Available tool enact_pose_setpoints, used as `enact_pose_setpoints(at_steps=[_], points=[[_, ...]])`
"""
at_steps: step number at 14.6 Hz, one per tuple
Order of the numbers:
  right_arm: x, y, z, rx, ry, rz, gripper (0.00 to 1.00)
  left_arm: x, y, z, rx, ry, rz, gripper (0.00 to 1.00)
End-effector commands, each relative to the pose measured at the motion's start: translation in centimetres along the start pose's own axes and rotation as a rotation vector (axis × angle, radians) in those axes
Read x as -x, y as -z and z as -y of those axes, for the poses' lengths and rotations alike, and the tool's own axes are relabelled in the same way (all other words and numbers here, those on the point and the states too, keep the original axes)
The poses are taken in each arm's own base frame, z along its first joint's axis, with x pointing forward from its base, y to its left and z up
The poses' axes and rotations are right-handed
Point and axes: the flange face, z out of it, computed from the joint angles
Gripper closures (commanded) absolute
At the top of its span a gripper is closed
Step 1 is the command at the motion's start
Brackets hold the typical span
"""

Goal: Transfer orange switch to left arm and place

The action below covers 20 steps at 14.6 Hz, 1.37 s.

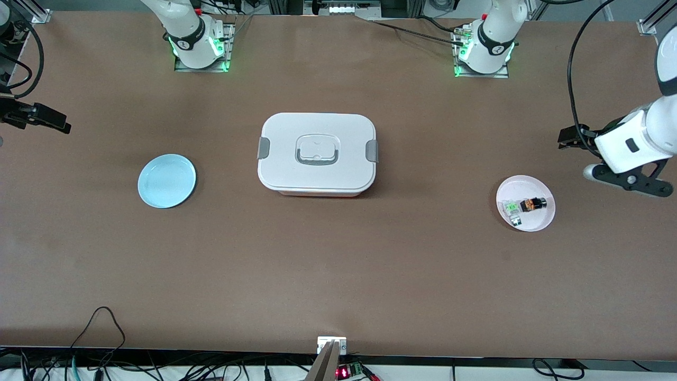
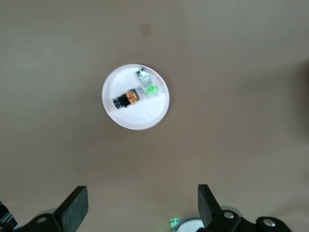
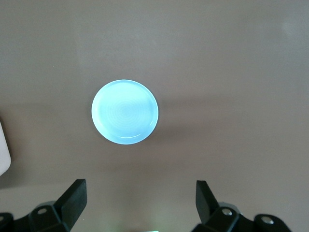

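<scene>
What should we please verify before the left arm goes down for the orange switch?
1. Orange switch lies on the pink plate: ok.
2. Clear-and-green component right beside the switch, touching or not: cannot tell.
3. Left gripper jaws wide apart, empty: ok.
4. Right gripper jaws apart, empty, above the blue plate: ok.
5. White box sits lidded between the two plates: ok.

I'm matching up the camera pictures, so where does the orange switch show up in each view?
Front view: the orange switch lies on the pink plate toward the left arm's end of the table, beside the clear-and-green component.
Left wrist view: on the same plate, over the middle of the picture.
Right wrist view: not in it.
Shared landmark: the pink plate.
</scene>
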Motion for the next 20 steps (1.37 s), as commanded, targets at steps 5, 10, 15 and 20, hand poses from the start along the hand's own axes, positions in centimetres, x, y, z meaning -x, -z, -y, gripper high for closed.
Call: enact_pose_setpoints(at_steps=[5, 10, 15, 20], points=[[0.4, 2.3, -0.3, -0.015, -0.007, -0.029, 0.00, 4.9, -0.9, -1.5, -0.003, 0.171, -0.106, 0.00], [0.6, 2.3, -0.2, -0.012, -0.001, -0.023, 0.00, 4.7, -0.6, -1.8, -0.001, 0.167, -0.113, 0.00], [0.6, 2.4, -0.3, -0.014, -0.003, -0.023, 0.00, 4.7, -0.5, -2.1, -0.002, 0.163, -0.110, 0.00], [0.6, 2.4, -0.3, -0.014, -0.003, -0.023, 0.00, 4.8, -0.5, -2.3, -0.001, 0.160, -0.097, 0.00]])
